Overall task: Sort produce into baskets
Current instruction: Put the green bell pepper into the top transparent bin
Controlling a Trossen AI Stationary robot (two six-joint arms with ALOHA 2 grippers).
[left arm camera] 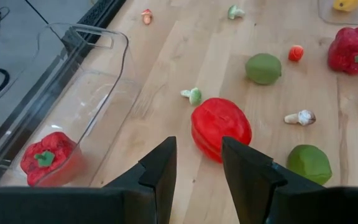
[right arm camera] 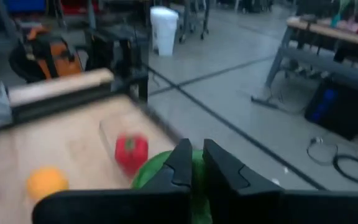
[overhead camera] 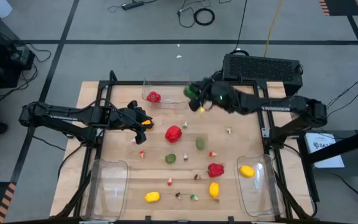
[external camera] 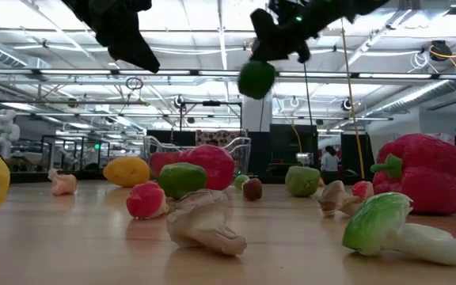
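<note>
High view: a green pepper [overhead camera: 193, 91] hangs pinched in the right gripper [overhead camera: 196, 94], above the far clear bin [overhead camera: 166, 90] that holds one red pepper [overhead camera: 153, 96]. The left gripper [overhead camera: 143, 119] hovers part open, empty, near the table's [overhead camera: 229, 186] left side. Three bins, three lemons, three red peppers; grey floor with cables around the pale wood top

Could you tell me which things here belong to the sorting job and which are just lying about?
Job: red toy pepper, yellow toy lemons, green toy lime, clear plastic bins, green piece in right gripper.
Lying about: black floor cables, black box.
</note>
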